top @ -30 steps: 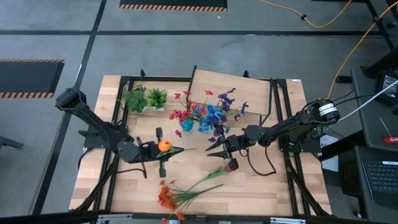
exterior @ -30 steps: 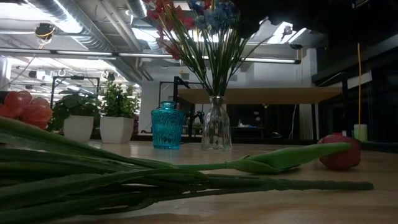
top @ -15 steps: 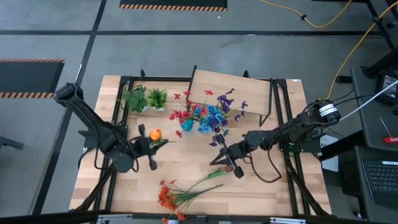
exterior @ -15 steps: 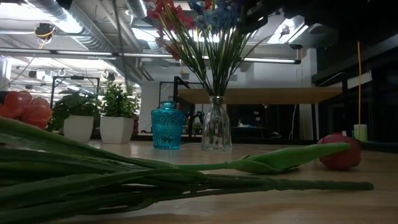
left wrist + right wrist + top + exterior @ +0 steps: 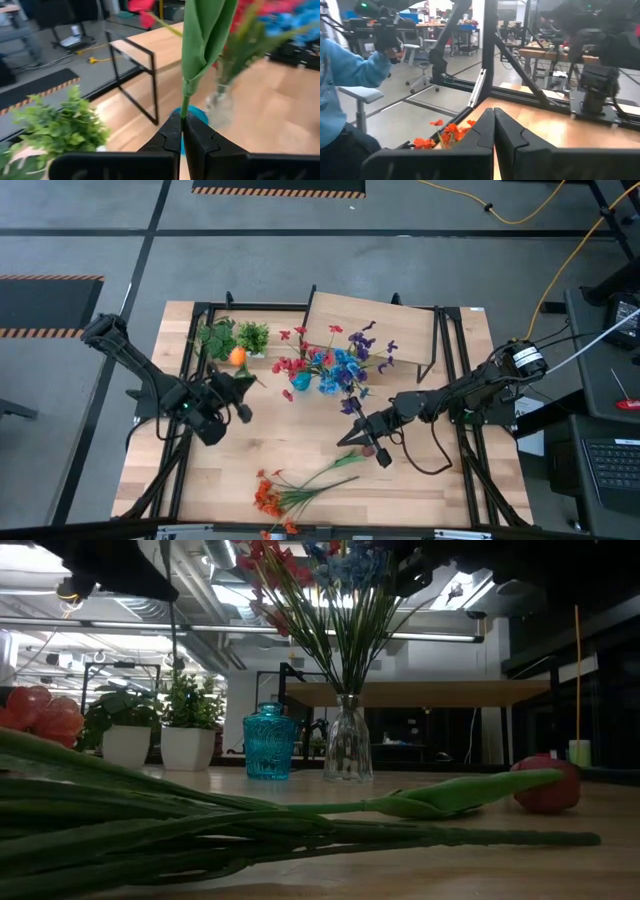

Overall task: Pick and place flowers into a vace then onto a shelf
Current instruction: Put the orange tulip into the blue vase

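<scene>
Left fingers [image 5: 182,131] pinch the orange tulip [image 5: 237,356] (right fingers [image 5: 493,125] clenched, empty)

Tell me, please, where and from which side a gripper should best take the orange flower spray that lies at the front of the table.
Probably at the bare green stems of the orange flower spray, near the middle, coming from straight above. It lies flat on the table, blooms and leaves bunched at one end and bare stem at the other, so the stems are the thinnest part for the jaws. The right gripper hovers nearest.
</scene>
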`<action>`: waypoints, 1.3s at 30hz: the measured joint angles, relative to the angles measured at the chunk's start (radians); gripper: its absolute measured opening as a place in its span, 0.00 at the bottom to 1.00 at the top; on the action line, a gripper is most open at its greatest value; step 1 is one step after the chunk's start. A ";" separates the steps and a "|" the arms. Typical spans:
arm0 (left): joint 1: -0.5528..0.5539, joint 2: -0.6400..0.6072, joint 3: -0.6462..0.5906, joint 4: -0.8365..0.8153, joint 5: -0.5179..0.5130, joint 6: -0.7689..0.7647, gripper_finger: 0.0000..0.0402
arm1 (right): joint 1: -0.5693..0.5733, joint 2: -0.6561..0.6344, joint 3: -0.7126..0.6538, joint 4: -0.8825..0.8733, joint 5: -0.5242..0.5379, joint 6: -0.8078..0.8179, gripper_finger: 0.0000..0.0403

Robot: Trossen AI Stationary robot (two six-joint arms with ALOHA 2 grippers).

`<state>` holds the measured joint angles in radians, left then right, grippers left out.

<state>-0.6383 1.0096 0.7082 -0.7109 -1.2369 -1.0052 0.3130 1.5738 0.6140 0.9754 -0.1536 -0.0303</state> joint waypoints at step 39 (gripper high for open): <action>0.475 0.008 0.000 0.701 0.510 0.729 0.01 | -0.003 0.000 0.000 -0.027 0.029 -0.085 0.00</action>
<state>-0.1633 1.0178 0.7078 -0.0098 -0.7270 -0.2758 0.3096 1.5738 0.6140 0.9483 -0.1242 -0.1156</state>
